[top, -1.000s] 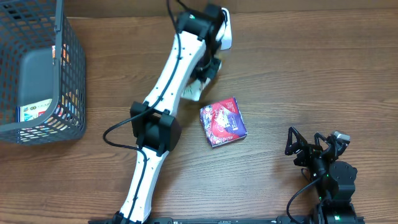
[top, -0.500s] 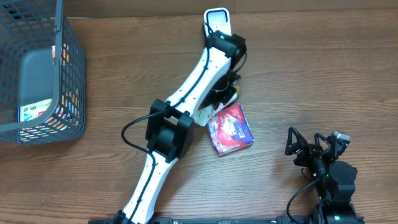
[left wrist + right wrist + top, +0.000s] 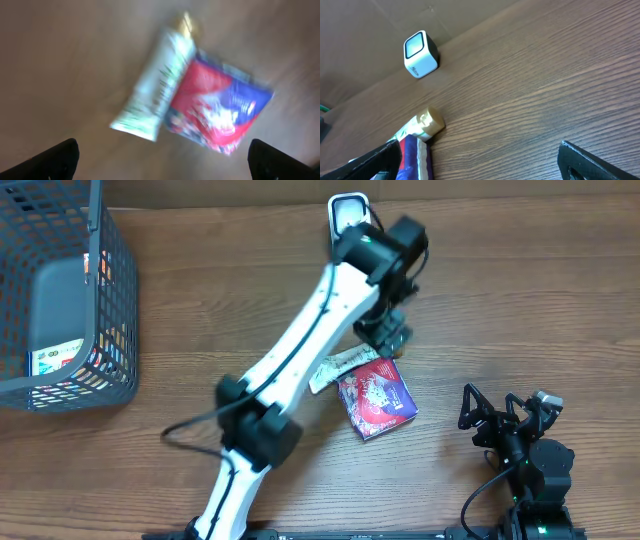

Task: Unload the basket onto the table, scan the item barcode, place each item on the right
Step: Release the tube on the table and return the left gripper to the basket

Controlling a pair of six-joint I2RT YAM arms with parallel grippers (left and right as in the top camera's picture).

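The white-and-green tube with a gold cap lies flat on the wooden tabletop, touching the red-and-blue packet, well apart from the white scanner block. The left hand hovers above, fingers spread and empty; the right hand is parked, also spread. A grasp here could pinch the packet too, since the two touch.

Left arm: long white link shells with boxy black joint housings between them, and a black wrist block just behind the left end effector. A thin black cable loops out well back from it, by the elbow housing. Fingers are matte black and blunt (wrist view blurred, no finer detail).

Right arm: all black, with a small green light behind the right end effector and a pale grey tab beside it. A black lead curls off the base.
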